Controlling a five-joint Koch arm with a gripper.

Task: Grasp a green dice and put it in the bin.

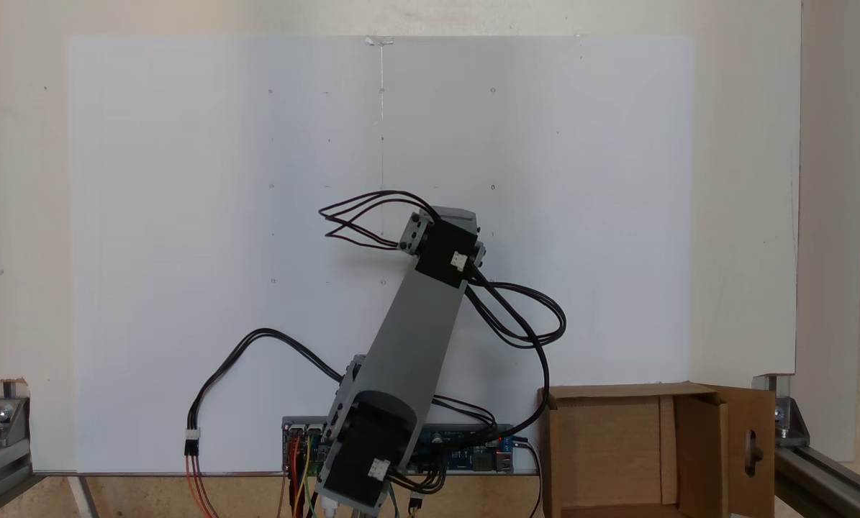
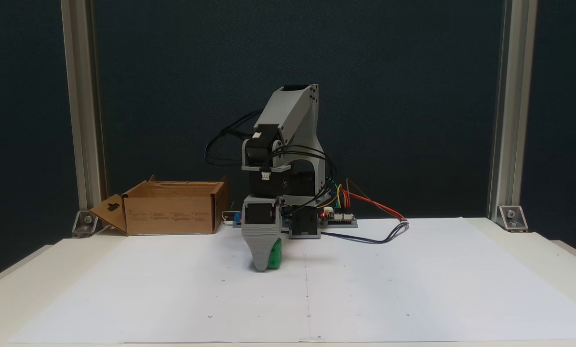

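Fixed view from the front: claw [image 2: 264, 262] points straight down at the counter [image 2: 413, 270], green dice [image 2: 274, 254] beside its gray jaw. We cannot tell whether it grips; one jaw shows. Dice looks slightly tilted. Bin [image 2: 172, 212] sits well apart, left.

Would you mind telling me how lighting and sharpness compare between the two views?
In a fixed view from above, the white sheet is bright and flat, slightly soft. In a fixed view from the front, the backdrop is dark, and the green dice at the hand casts a faint shadow.
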